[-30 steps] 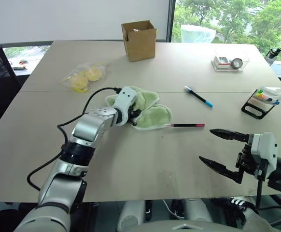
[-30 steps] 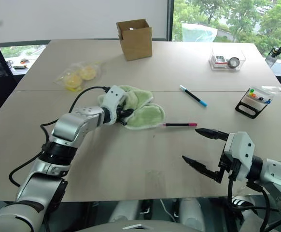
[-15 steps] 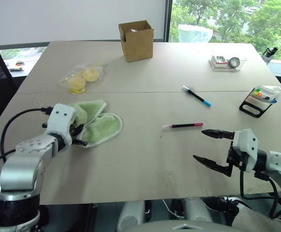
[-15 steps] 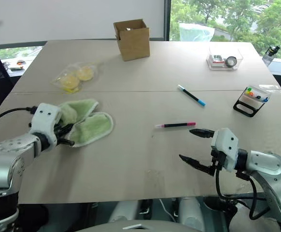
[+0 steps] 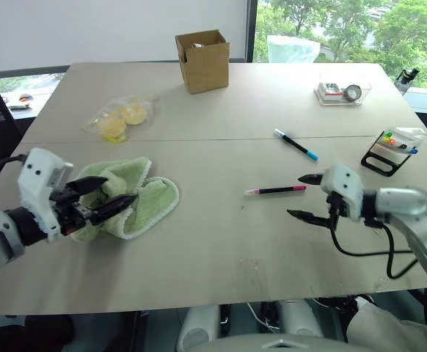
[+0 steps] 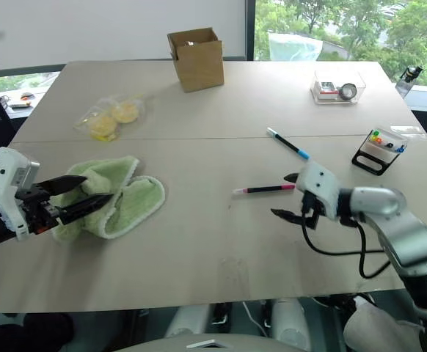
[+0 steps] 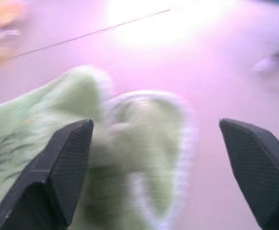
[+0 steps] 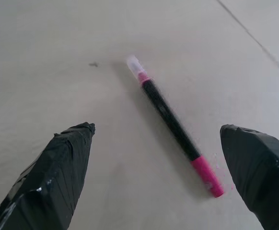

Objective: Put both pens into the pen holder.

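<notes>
The pink-ended pen (image 5: pixel 276 191) lies flat near the table's middle right, and it also shows between my right fingers in the right wrist view as pen (image 8: pixel 173 125). My right gripper (image 5: pixel 296 196) is open just to the right of its pink end, its jaws set wide. The blue-ended pen (image 5: pixel 296 144) lies farther back. At the right edge stands the pen holder (image 5: pixel 391 147), black-framed with colourful bits inside. My left gripper (image 5: pixel 118 192) is open at the near left, over a green cloth (image 5: pixel 144 202) and gripping nothing.
A cardboard box (image 5: pixel 202 50) stands at the back centre. A clear bag with yellow items (image 5: pixel 122 121) lies back left, and a clear box with a metal item (image 5: pixel 342 92) sits back right. The cloth (image 7: pixel 144 158) lies in front of my left fingers.
My left gripper pulled the green cloth from the table's middle to the near left, then opened and let it go. My right gripper moved forward up to the pink pen.
</notes>
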Controlling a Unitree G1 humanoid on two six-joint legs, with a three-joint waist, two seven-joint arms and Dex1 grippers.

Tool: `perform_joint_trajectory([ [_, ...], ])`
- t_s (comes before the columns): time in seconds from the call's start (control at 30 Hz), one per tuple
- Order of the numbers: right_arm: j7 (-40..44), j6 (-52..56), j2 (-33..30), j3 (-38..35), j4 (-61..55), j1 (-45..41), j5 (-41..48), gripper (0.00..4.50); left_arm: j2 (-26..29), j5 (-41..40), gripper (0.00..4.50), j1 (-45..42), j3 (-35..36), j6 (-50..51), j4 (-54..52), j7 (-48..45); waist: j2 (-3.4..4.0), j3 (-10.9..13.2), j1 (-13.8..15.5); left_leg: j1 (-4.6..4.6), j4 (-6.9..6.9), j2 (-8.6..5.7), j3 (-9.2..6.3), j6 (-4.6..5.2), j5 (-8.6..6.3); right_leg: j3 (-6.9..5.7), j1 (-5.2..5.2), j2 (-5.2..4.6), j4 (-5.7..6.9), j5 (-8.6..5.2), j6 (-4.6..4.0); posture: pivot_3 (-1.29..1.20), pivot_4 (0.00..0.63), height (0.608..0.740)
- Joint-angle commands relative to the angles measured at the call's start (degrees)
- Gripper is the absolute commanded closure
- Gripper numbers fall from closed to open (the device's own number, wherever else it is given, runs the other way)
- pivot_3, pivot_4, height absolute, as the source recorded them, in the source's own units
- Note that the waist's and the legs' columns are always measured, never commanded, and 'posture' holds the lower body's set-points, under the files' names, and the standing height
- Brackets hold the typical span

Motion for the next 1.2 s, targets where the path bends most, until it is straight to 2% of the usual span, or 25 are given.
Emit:
perform_joint_trajectory([
  [0.03, 2.4, 5.3, 2.2, 5.3, 4.5, -8.7, -2.7, 0.0, -2.6, -2.7, 0.1, -2.8, -8.3, -2.8, -7.1, 3.3, 0.0, 0.0, 0.1, -0.06, 0.0, 0.0, 0.0, 0.0, 0.0, -0.02, -0.02, 0.0, 0.0, 0.03, -0.05, 0.0, 0.15, 0.74],
  [0.13, 4.9, 11.2, 3.1, 10.1, 5.0, -14.3, -3.7, 0.0, -7.4, -2.6, 0.1, -2.0, -11.5, -7.2, -9.0, 5.2, -0.12, 0.0, 0.2, -0.14, 0.02, 0.0, -0.02, 0.06, 0.04, -0.1, 0.05, 0.02, -0.01, 0.16, 0.12, 0.0, 0.15, 0.74],
  [0.2, 6.5, 13.6, 4.2, 13.5, 5.6, -17.6, -4.7, 0.0, -8.3, -2.5, 0.1, 0.4, -13.1, -10.9, -10.5, 2.5, -0.13, 0.0, 0.0, -0.18, 0.04, -0.01, 0.01, 0.2, 0.12, -0.1, 0.04, 0.02, -0.03, 0.17, 0.14, 0.0, 0.15, 0.74],
  [0.4, 9.5, 19.6, 7.0, 20.5, 10.0, -24.5, -7.2, 0.0, -5.9, -2.4, 0.1, 6.4, -12.3, -16.6, -12.3, -2.4, -0.08, 0.0, -0.3, -0.13, 0.03, 0.01, -0.02, 0.14, 0.08, -0.15, 0.02, 0.08, 0.02, 0.16, 0.14, 0.0, 0.15, 0.74],
  [0.53, 10.1, 18.7, 8.8, 23.1, 13.3, -27.3, -9.6, 0.0, -4.2, -0.4, 0.1, 11.8, -11.7, -20.1, -13.5, -4.6, -0.03, 0.0, -0.6, -0.11, 0.14, 0.02, -0.02, -0.11, -0.06, -0.16, 0.0, 0.08, 0.01, 0.15, 0.13, 0.0, 0.15, 0.74],
  [0.73, 7.3, 21.1, 13.4, 25.6, 17.5, -30.0, -13.5, 0.0, -3.9, 0.6, 0.1, 17.0, -10.4, -24.2, -13.4, -6.4, -0.02, 0.0, -0.5, -0.12, 0.19, 0.02, -0.04, -0.12, -0.07, -0.17, 0.0, 0.08, 0.02, 0.16, 0.13, 0.0, 0.15, 0.74],
  [0.83, 7.6, 18.4, 12.9, 29.7, 19.1, -30.0, -17.4, 0.85, -4.1, 1.4, 0.0, 18.9, -9.9, -25.9, -12.9, -7.2, 0.0, 0.1, -0.7, -0.15, 0.18, 0.02, -0.06, -0.12, -0.07, -0.2, 0.0, 0.08, 0.0, 0.16, 0.14, 0.0, 0.15, 0.74],
  [1.03, 9.2, 12.7, 11.5, 33.7, 20.5, -29.4, -22.8, 3.58, -3.9, 2.3, 0.0, 19.6, -10.4, -27.9, -12.2, -7.2, 0.05, 0.0, -1.1, -0.04, 0.18, 0.02, -0.08, -0.13, -0.07, -0.21, 0.05, 0.1, 0.02, 0.02, 0.27, 0.0, 0.15, 0.74],
  [1.07, 9.2, 11.8, 11.4, 33.9, 20.5, -29.2, -23.5, 4.18, -3.9, 2.5, 0.0, 19.7, -10.5, -28.2, -12.0, -7.2, 0.06, 0.0, -1.1, -0.03, 0.19, 0.02, -0.08, -0.13, -0.07, -0.21, 0.06, 0.1, 0.02, -0.04, 0.2, 0.0, 0.15, 0.74],
  [1.1, 9.2, 11.1, 11.3, 33.8, 20.6, -29.0, -24.1, 4.46, -3.9, 2.6, 0.0, 19.7, -10.7, -28.4, -11.9, -7.2, 0.06, 0.0, -1.1, -0.03, 0.19, 0.02, -0.08, -0.13, -0.07, -0.21, 0.06, 0.09, 0.02, -0.05, 0.2, 0.0, 0.15, 0.74],
  [1.2, 7.9, 8.6, 11.3, 32.7, 21.1, -28.3, -25.6, 4.49, -4.1, 3.2, 0.0, 20.0, -11.2, -29.1, -11.6, -7.2, 0.05, 0.0, -1.1, -0.03, 0.21, 0.02, -0.08, -0.13, -0.07, -0.21, 0.07, 0.09, 0.02, -0.05, 0.2, 0.0, 0.15, 0.74],
])
